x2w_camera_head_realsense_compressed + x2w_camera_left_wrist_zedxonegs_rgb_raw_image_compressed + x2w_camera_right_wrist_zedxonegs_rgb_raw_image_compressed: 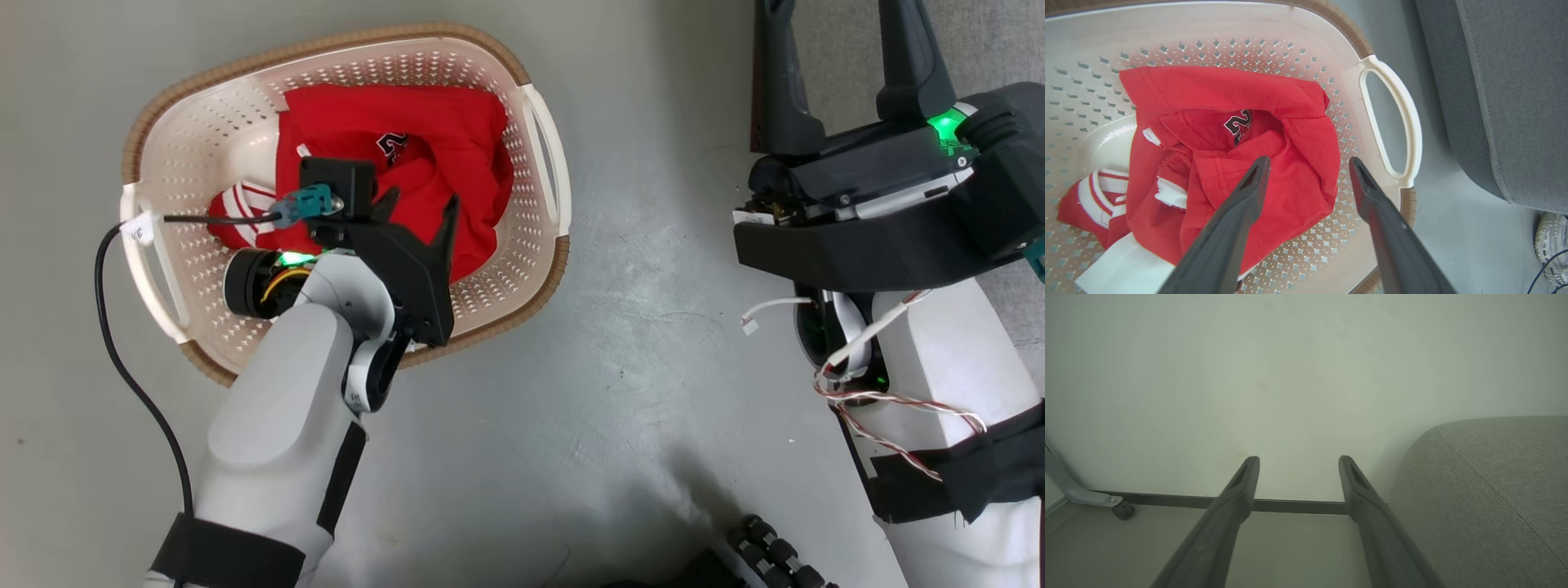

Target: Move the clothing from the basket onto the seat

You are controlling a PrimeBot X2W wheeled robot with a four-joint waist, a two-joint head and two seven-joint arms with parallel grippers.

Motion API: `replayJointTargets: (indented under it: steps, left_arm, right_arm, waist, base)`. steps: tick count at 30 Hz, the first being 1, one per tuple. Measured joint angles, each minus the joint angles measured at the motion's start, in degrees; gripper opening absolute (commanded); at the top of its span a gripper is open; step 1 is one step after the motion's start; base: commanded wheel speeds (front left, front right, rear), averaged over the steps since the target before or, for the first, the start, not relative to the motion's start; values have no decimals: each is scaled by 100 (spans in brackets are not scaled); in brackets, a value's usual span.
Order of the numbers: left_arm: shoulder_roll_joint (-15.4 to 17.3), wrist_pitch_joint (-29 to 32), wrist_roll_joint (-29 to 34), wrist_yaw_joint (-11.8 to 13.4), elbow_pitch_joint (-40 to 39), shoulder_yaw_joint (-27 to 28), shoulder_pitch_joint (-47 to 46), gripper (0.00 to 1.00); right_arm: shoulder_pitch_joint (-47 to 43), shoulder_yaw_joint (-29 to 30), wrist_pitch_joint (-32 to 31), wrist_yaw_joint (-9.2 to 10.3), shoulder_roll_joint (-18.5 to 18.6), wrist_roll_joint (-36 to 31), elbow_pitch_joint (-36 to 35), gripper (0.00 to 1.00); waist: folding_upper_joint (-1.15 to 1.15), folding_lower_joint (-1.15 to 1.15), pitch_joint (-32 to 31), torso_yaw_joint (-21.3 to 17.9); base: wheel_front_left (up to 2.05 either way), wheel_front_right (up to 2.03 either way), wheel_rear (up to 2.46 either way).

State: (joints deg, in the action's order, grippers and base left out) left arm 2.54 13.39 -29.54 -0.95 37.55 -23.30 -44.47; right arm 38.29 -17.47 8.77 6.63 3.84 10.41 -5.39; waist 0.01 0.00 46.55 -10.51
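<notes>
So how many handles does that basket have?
2. One handle is on the right end of the basket, the end toward the seat. The second handle is on the opposite, left end. Both are in full view, so none seems hidden.

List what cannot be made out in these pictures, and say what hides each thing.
- Left wrist view: the jersey's numerals; red folds cover all but part of a 2.
- Head view: part of the clothing, behind the left gripper and its wrist.
- Right wrist view: the seat, cut off by the right edge.
- Left wrist view: a white shoe, cut by the right edge.
</notes>
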Motion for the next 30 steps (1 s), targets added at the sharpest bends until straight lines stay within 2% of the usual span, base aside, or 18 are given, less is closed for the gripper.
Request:
replayJointTargets:
  steps: [26,30]
  left_arm:
    - [-3,315,-105,280,610,-218,-879,100]
    - [-1,352,180,279,737,-419,-1014,100]
  right_arm:
    - [312,-305,248,44,-14,259,-141,100]
    - [270,-275,298,44,-14,354,-122,100]
  waist:
    - [0,0,562,-236]
    - [0,0,594,-255]
  base:
    - [0,0,0]
    - [0,0,0]
